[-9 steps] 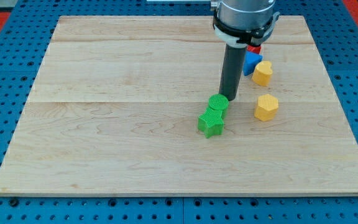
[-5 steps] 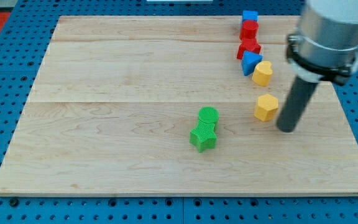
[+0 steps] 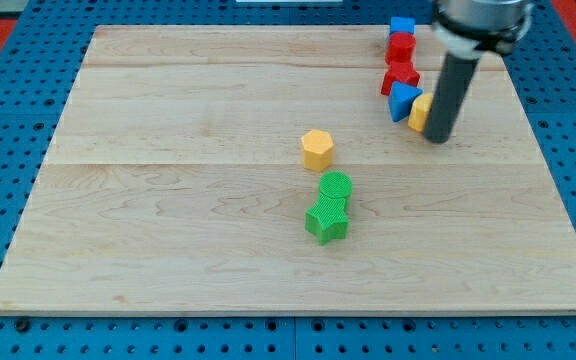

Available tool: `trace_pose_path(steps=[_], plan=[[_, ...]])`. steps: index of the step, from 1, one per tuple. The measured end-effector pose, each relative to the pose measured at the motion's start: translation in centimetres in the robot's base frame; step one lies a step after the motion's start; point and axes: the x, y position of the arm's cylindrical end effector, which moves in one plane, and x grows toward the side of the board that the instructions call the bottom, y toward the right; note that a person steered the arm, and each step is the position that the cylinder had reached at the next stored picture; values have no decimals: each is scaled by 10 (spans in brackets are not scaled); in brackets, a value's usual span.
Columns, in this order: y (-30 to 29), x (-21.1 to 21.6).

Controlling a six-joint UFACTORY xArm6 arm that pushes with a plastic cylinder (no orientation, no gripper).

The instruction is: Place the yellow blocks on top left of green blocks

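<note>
A yellow hexagonal block (image 3: 316, 149) lies near the board's middle, just above and to the left of the green round block (image 3: 335, 186). The green star block (image 3: 327, 219) touches the round one from below. A second yellow block (image 3: 419, 112) sits at the upper right, partly hidden behind my rod. My tip (image 3: 438, 139) rests just right of and below that second yellow block, far to the right of the green blocks.
A column of blocks stands at the upper right: a blue cube (image 3: 401, 25), a red cylinder (image 3: 400, 45), a red star-like block (image 3: 399, 76) and a blue triangular block (image 3: 402, 98). The wooden board (image 3: 168, 200) sits on a blue pegboard.
The yellow hexagonal block has moved left from the right side to just above the green blocks. My tip has moved up to the second yellow block. The green blocks shifted slightly left earlier.
</note>
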Motion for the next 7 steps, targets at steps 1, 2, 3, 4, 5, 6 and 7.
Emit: trace_pose_path(steps=[1,2,3,4,5,6,7], plan=[[23,-21],[15,-32],[-15,-34],[-26,-34],[-71,-23],[-125,-18],[-153,-20]])
